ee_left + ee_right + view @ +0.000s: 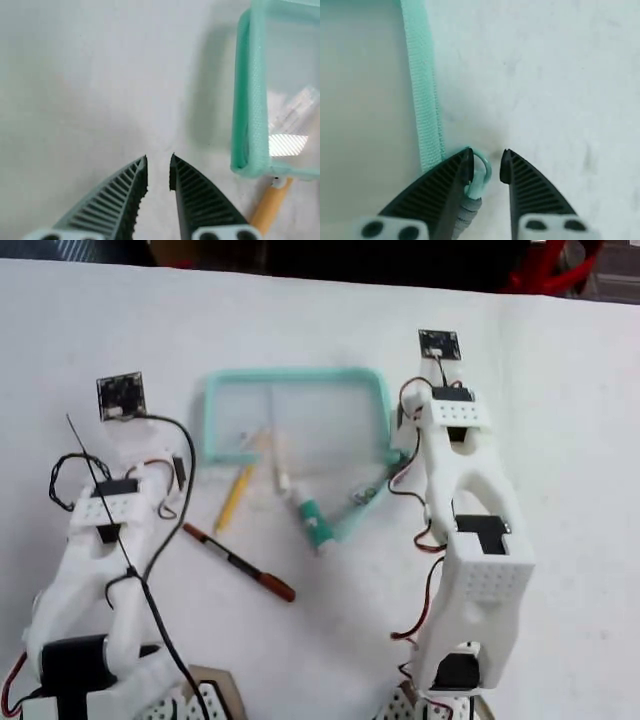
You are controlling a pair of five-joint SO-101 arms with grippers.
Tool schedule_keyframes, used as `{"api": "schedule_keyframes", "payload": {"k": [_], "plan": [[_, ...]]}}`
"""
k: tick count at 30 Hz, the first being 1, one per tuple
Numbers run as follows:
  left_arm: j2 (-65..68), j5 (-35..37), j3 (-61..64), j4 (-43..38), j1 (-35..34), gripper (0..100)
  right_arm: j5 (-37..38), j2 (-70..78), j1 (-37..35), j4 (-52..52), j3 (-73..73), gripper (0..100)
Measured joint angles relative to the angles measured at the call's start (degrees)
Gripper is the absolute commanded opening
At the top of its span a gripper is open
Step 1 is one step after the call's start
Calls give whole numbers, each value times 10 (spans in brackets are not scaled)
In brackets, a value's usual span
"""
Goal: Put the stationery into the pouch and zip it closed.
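Observation:
The pouch [213, 420] is clear with a mint-green edge and lies at the middle back of the table, its zip side hanging loose toward the front. A yellow pencil [236, 495] and a white pen [282, 468] lie partly across its front edge. A green-capped marker [313, 520] lies by the loose zip strip, and a red-and-black pen [240, 562] rests on the table in front. My left gripper [158, 160] is slightly open over bare table beside the pouch [244, 100] and pencil [267, 210]. My right gripper [486, 156] is slightly open with the zipper pull ring [481, 175] between its fingers.
Both white arms stand on the table, the left arm [105, 540] left of the stationery and the right arm [470, 530] right of the pouch. Loose cables [150, 570] trail near the red-and-black pen. The table's dark back edge [300, 265] runs behind the pouch.

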Motion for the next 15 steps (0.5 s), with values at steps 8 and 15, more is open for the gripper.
{"api": "schedule_keyframes", "payload": {"k": [8, 15], "plan": [[0, 0, 0, 0, 0, 92, 32, 0, -21, 49, -5, 88], [0, 0, 0, 0, 0, 92, 39, 0, -22, 62, -6, 45]]}}
